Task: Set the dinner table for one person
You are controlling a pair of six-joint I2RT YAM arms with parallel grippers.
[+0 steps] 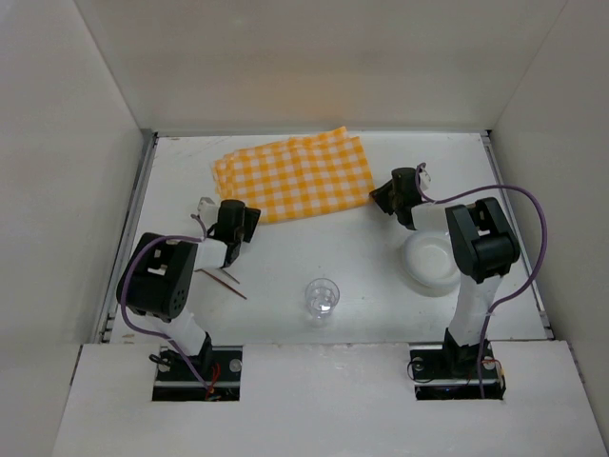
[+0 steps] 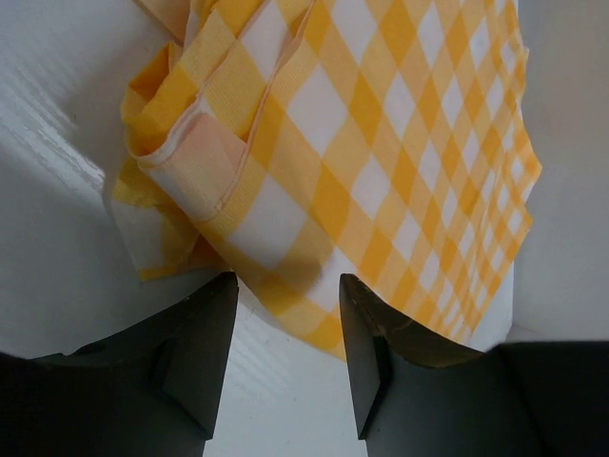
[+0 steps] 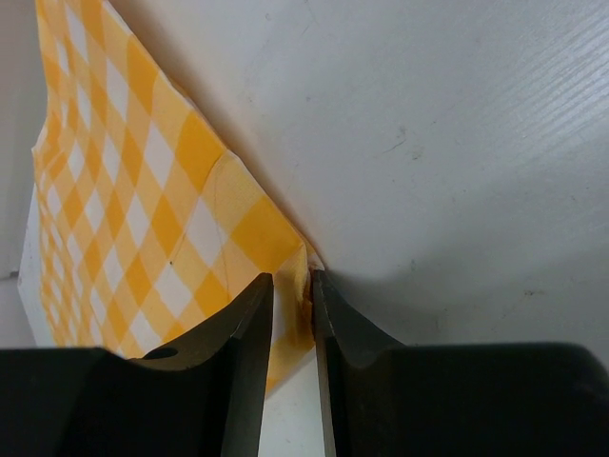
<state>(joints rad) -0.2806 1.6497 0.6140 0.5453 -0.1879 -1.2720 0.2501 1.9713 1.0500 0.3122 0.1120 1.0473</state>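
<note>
Seeing the checked cloth [image 1: 295, 176] near the dinner table's [image 1: 362, 276] far edge: left gripper [image 2: 285, 324] gapes beside it; right gripper [image 3: 293, 295] straddles its corner, and I cannot tell if it's clamped.

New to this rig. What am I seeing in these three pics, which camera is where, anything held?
Two robot arms, the left arm and the right arm, are bolted at the near edge of a white table. One picture looks down from above and behind them; the other two come from a camera on each wrist. On the table lie a checked cloth, a clear glass, a white bowl and thin brown sticks. The left end effector is open at the cloth's near corner, holding nothing. The right end effector has another corner between nearly closed jaws; whether it grips, I cannot tell.
</note>
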